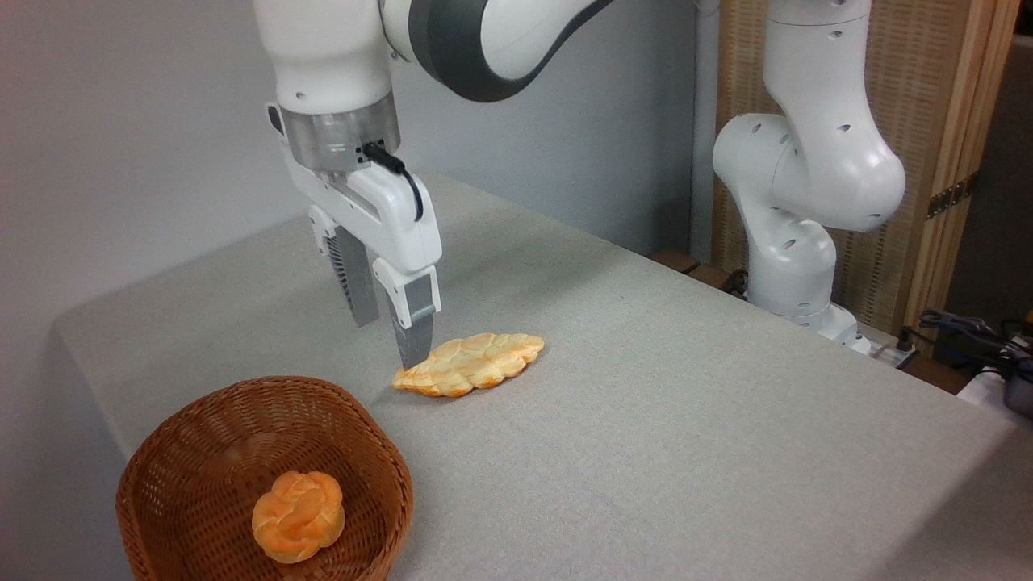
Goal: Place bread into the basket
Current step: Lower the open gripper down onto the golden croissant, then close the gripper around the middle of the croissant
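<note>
Bread (470,364), the long braided golden-tan loaf, lies flat on the grey tablecloth (686,420) just beyond the wicker basket (379,440), its pointed ends running from lower left to upper right in the fixed camera's view. The near point faces the basket; the far point faces away toward the arm's base.

The gripper (393,332) hangs over the loaf's left end with its fingers pointing down and spread wide, holding nothing. The right-hand finger (413,327) looks close to the loaf's left tip from this angle, and I cannot tell whether its tip touches the crust or stands clear of it. The other finger (357,286) is farther left and behind, over bare cloth. So the loaf lies mostly to the right of the gap between the jaws, not yet between them.

The line from one finger to the other looks to run more across the loaf's length than along it. My judgement is that the coming move needs a shift to the right toward the loaf's middle and likely only a small wrist turn, so the jaws close across the narrow width.

The basket sits at the lower left, near the table's edge, with a small round knotted bun (298,516) already inside.
</note>
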`<state>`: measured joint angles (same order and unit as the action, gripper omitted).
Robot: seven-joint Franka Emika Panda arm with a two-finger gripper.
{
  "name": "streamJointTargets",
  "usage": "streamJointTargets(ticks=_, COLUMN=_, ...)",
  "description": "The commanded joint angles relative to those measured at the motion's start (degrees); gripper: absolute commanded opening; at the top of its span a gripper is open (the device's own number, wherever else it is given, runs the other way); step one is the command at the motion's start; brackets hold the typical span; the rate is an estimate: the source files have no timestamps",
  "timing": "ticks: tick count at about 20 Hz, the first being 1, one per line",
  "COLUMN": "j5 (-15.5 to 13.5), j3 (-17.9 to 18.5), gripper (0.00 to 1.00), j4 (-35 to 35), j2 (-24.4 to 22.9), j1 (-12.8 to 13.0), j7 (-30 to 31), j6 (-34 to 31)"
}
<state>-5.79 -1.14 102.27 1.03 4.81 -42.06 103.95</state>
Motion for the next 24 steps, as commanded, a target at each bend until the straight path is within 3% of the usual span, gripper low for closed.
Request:
streamJointTargets(ticks=1, j5=0.25, j3=0.17, gripper=1.00, j4=7.05, j2=-4.36, j1=0.99, j7=-6.61, j6=-0.33)
streamJointTargets(ticks=6, j5=0.51, j3=0.26, gripper=1.00, j4=15.40, j2=-7.70, j1=3.71, j7=-12.15, j6=0.46)
streamJointTargets(ticks=9, j5=0.51, j3=0.26, gripper=1.00, j4=21.20, j2=-8.85, j1=5.38, j7=-12.52, j6=5.90)
streamJointTargets(ticks=13, j5=0.51, j3=0.26, gripper=1.00, j4=23.76, j2=-8.50, j1=7.76, j7=-12.52, j6=8.37)
streamJointTargets(ticks=24, j5=0.60, j3=0.26, gripper=1.00, j4=24.03, j2=-4.99, j1=7.93, j7=-12.52, j6=12.85)
